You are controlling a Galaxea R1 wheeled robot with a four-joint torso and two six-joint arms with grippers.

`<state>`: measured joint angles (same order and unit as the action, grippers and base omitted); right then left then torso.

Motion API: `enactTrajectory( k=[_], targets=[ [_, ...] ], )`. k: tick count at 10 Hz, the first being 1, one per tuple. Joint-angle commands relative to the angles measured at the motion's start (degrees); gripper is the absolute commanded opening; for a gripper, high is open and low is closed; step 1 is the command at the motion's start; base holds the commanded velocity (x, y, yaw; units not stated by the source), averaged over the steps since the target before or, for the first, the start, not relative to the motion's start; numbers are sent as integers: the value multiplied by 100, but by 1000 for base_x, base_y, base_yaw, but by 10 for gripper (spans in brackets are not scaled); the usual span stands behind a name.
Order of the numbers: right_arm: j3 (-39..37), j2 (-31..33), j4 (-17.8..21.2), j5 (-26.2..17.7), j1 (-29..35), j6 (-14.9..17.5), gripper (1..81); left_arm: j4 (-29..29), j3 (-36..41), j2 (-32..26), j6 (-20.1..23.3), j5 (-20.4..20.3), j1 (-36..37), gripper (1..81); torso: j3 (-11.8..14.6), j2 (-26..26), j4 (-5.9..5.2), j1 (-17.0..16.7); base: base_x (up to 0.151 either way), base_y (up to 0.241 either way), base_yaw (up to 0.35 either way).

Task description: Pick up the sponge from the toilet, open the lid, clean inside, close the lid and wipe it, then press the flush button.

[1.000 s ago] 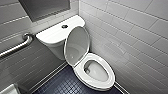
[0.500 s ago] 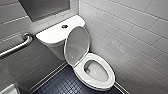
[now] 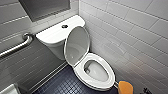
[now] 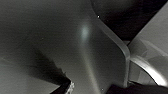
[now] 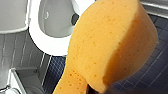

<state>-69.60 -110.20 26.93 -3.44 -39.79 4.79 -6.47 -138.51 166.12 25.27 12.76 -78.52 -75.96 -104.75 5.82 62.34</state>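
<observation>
One toilet (image 3: pixel 98 71) stands here, white ceramic. It has one lid (image 3: pixel 76 45), one ring-shaped seat (image 3: pixel 80 73) and one tank (image 3: pixel 53 35). The tank top bears one round flush button (image 3: pixel 64 26). There is one sponge (image 3: pixel 125 88), orange; the right wrist view shows that same single sponge, not a second. One metal grab bar (image 3: pixel 17 47) is on the wall. One dark rectangular panel (image 3: pixel 45 8) is on the wall above the tank. One corner of a white basin (image 3: pixel 8 89) shows. The white wall tiles (image 3: pixel 130 27) and the small dark floor tiles (image 3: pixel 62 85) are too many to count.
</observation>
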Motion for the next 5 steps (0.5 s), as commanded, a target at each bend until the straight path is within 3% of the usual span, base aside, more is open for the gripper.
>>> enactTrajectory(
  k=[1, 2, 3, 5],
  targets=[
    [203, 242, 32, -641, 810, -40, 10, -91, 105, 35, 22, 534, -63, 811, 0, 0, -193, 0, 0, 0, 0],
    [114, 145, 23, -649, 862, -39, 10, -91, 105, 44, 22, 543, -63, 811, 0, 0, -326, 0, 0, 0, 0],
    [61, 75, 23, -658, 941, -39, 10, -91, 105, 53, 22, 552, -63, 811, 0, 0, -94, 0, 0, 0, 0],
    [-122, -179, 40, -973, 1371, -83, 10, -91, 105, 80, 22, 569, -63, 811, 0, 0, -297, 0, 0, 0, 0]
  ],
)
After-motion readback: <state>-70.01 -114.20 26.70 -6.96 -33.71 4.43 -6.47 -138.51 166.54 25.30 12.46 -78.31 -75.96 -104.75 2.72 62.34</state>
